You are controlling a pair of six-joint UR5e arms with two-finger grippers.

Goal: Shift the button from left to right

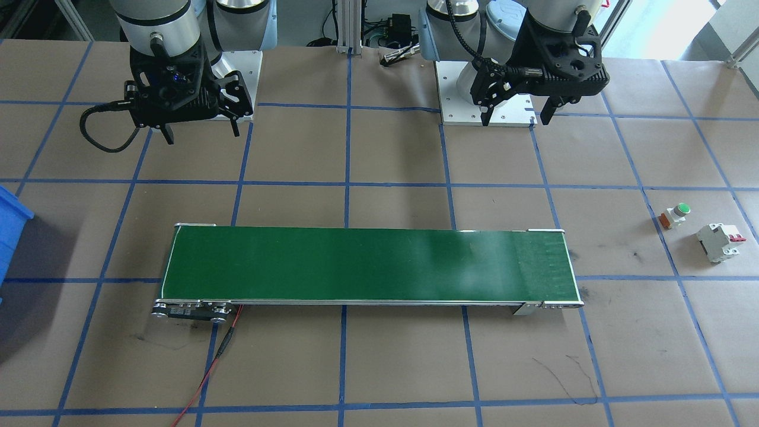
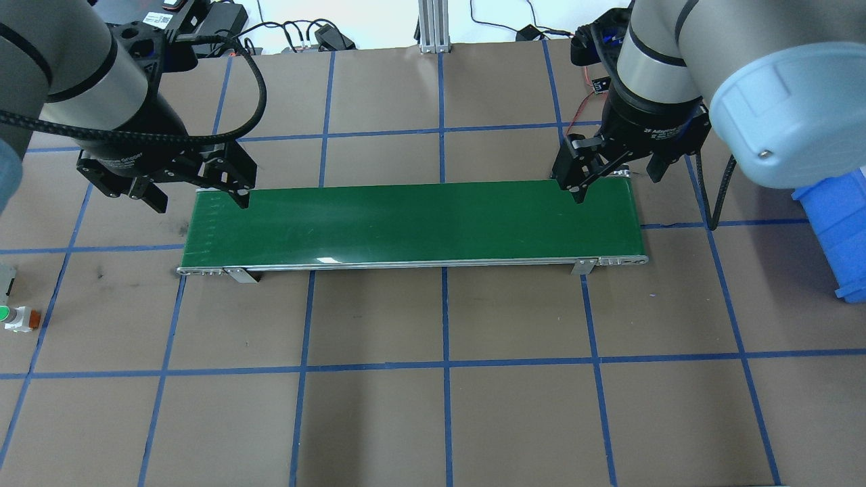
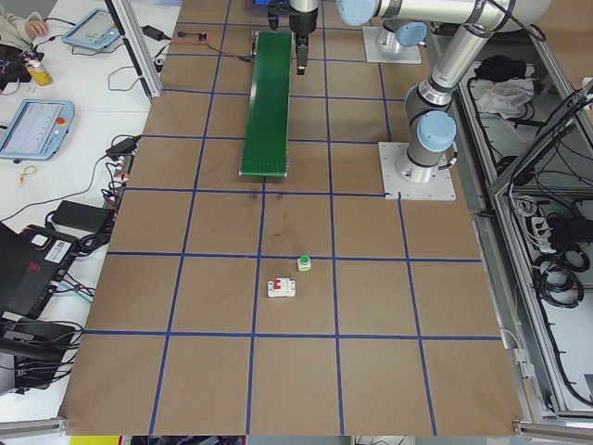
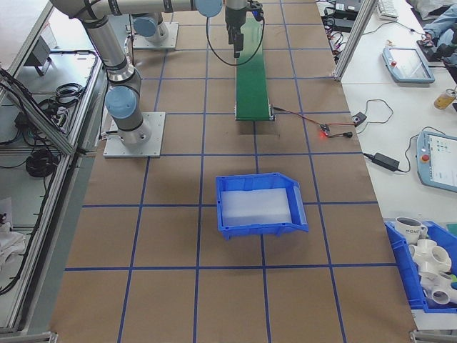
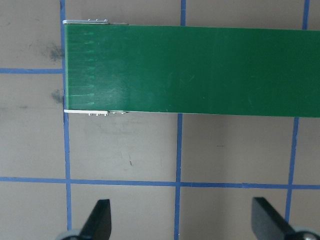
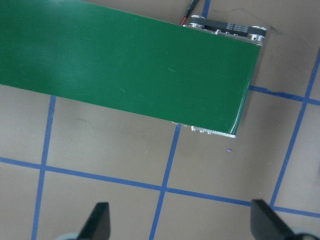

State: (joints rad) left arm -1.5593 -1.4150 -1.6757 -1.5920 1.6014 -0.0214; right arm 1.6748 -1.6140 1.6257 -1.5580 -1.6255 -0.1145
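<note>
The table (image 1: 391, 367) before me is covered in brown paper ruled into squares by blue tape; a long green conveyor belt (image 1: 367, 265) lies across its middle, with a red wire (image 1: 207, 370) trailing from one end.

My left gripper (image 1: 516, 114) hangs above the table between my base plate and the belt's left end, fingers pointing straight down and spread wide, holding nothing; in its wrist view the two fingertips (image 5: 100, 220) stand far apart over bare paper, the belt end just beyond them. My right gripper (image 1: 201, 131) hangs the same way near the belt's right end, fingers down, jaws wide and empty; both arms are bent in from my shoulders with the wrists vertical.

The button (image 1: 675, 214) lies on the paper far out to my left, well apart from the belt and from my left gripper, tipped on its side with the green cap away from the orange-red base; a white circuit breaker (image 1: 719, 242) with a red lever sits just beside it. A blue bin (image 4: 258, 206) rests on the table at my right.
</note>
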